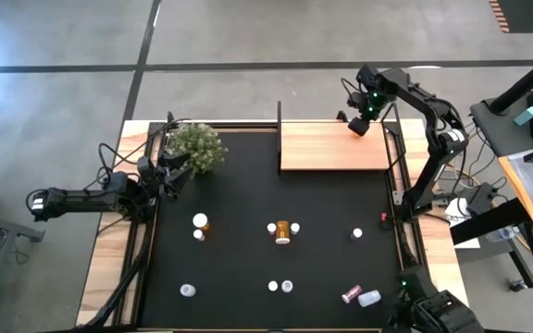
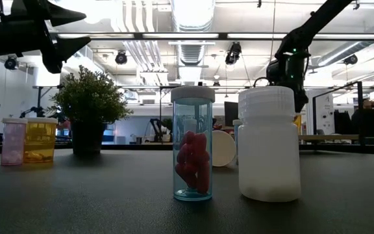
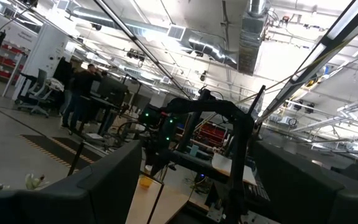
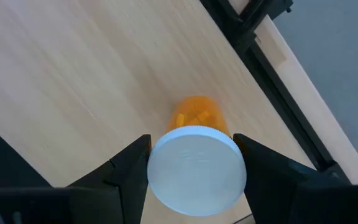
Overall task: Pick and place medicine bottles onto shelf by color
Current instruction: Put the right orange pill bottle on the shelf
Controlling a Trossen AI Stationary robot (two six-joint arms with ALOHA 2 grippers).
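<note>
Black matting covers the table (image 1: 248, 268), where about ten bottles (image 1: 282, 231) are left. An orange bottle (image 4: 196, 163) is held over the bare shelf (image 1: 331, 148) by the right gripper (image 4: 191, 163). Left gripper (image 1: 176, 169): fingers wide.

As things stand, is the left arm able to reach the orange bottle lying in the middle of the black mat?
Probably yes. The left pincer is open and holds nothing, beside the plant. The mat between it and the orange bottle looks free; several white-capped bottles stand nearby, two right beside the orange one.
</note>
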